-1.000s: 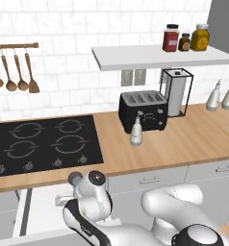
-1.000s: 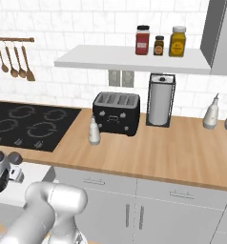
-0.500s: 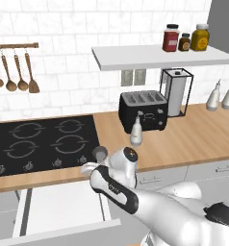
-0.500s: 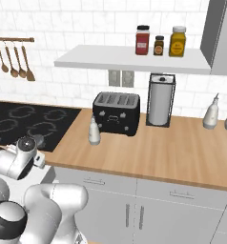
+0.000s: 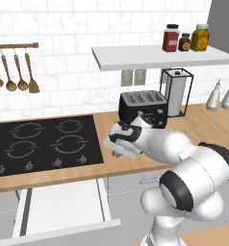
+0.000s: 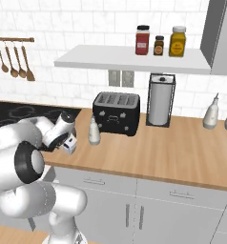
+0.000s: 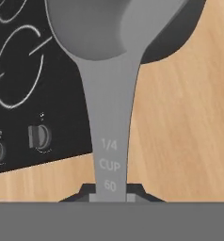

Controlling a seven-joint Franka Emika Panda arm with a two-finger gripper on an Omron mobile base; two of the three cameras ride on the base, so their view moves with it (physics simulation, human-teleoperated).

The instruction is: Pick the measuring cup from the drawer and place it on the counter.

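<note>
Above counter, one measuring cup, end effector gripping handle

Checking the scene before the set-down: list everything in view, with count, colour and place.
measuring cup: 1, grey, held over the counter edge by the stovetop
counter: 1, light-brown wood
drawer: 1, white, open below the stovetop
stovetop: 1, black, left counter
toaster: 1, black, back of counter
paper towel holder: 1, black frame, right of toaster
small bottle: 1, pale, front of toaster
bottles: 2, white, far right
jars: 3, red, dark, yellow, on shelf
shelf: 1, white
wooden spoons: 4, brown, hanging
gripper: 1, shut on handle
</note>
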